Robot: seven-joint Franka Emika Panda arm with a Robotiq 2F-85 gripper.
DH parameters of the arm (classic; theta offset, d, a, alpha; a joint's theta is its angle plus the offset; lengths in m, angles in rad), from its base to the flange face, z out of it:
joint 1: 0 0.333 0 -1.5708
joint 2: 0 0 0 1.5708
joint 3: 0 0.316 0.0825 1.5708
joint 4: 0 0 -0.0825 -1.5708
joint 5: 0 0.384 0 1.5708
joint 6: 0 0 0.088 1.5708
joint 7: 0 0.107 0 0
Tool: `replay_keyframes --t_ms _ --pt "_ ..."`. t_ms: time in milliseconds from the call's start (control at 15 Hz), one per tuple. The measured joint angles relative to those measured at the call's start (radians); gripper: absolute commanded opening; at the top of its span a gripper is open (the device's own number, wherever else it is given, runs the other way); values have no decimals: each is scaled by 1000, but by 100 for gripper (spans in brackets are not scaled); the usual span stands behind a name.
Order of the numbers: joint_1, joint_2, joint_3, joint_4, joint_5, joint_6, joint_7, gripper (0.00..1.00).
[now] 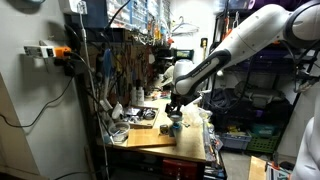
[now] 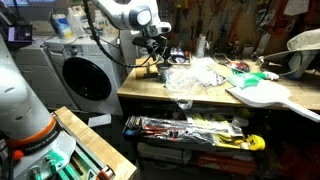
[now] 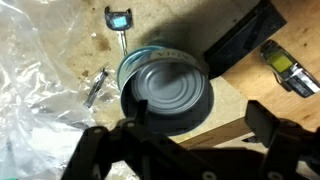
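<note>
Two fingers of my gripper stood spread wide w/ nothing clamped, hovering directly over a tin can upright on a blue can. Crumpled clear plastic bag lay just beside the can, a black block near its opposite side

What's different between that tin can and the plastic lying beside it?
The can is round, opaque grey metal, standing upright; the plastic is clear, crumpled and shapeless. The can is compact; the plastic spreads over far more of the bench. The plastic rests on the wooden bench, the can on a blue can; both catch the light.
</note>
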Motion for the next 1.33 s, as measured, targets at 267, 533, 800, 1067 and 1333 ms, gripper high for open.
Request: replay_keyframes --t_ms 267,533,800,1067,1333 --pt "-5 1 -2 -1 16 -8 -1 100" --pt "-15 4 -6 -4 37 -21 -4 100" --pt "-22 4 -13 -4 49 -39 -8 100" --pt "-29 6 -22 -5 52 -44 -8 100" --pt "-31 6 -26 -5 53 -44 -8 100"
